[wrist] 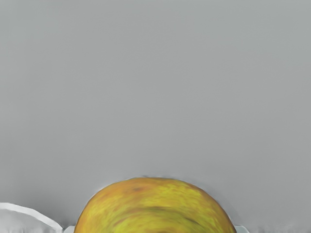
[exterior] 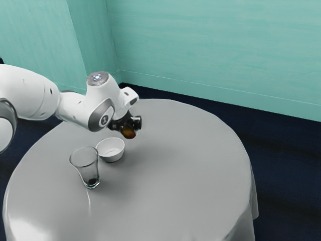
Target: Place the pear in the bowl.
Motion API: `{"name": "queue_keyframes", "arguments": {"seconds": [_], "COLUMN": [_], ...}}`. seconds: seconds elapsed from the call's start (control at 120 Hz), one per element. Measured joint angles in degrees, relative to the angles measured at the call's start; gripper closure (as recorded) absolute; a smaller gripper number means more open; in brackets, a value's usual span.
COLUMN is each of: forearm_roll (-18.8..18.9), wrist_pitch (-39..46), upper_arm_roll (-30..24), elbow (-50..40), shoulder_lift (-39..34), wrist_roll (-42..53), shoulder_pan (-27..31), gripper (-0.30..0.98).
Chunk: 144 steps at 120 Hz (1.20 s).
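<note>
Jaws first: we have them closed on the pear point(exterior: 129, 133) from two sides, its rounded end poking out beneath the gripper point(exterior: 129, 127). We find the pair left of centre in the exterior view, held up off the table point(exterior: 180, 165), with the bowl point(exterior: 111, 157) just below and to the exterior view's left. In the wrist view the fruit's yellow, orange-flushed skin sits close under our hand, the bowl's pale rim beside it.

We'd expect a pear like this to be fairly light but dense for its bulk, firm inside with a skin that marks easily. It looks smooth and curved all over — so pads set too near the tapering end would tend to slide off or let it roll. Our best hold is across the fuller body, one pad opposite the other, with steady, moderate pressure: enough to stop it twisting, not enough to bruise.

Lifting looks done; what we need now is a short, gentle shift over the bowl, then a low release, since a dropped pear could bounce off the rim or tip so small a dish. We should also mind the glass point(exterior: 85, 163) at the lower left of the exterior view — tall, likely brittle, and close beside the bowl.
</note>
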Motion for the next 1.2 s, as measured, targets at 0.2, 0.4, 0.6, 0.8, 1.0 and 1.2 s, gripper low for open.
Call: {"name": "queue_keyframes", "arguments": {"seconds": [0.2, 0.4, 0.6, 0.8, 1.0, 1.2], "forearm_roll": [0.03, 0.12, -0.03, -0.09, -2.40, -4.92], "wrist_pitch": [-2.43, -3.39, -3.74, -6.30, -25.84, -51.38], "upper_arm_roll": [0.25, 0.22, 0.16, -0.19, -1.49, -1.14], "elbow": [-3.94, -3.44, -3.46, -3.49, 11.88, 26.07], "shoulder_lift": [-3.95, -1.56, -1.33, -7.48, -12.68, -17.35], "wrist_roll": [0.43, 0.71, 1.12, 1.50, 5.06, 12.19], "shoulder_pan": [4.00, 4.23, 4.16, 3.41, 3.08, 3.19], "gripper": [0.37, 0.37, 0.22, 0.10, 0.06, 0.03]}}
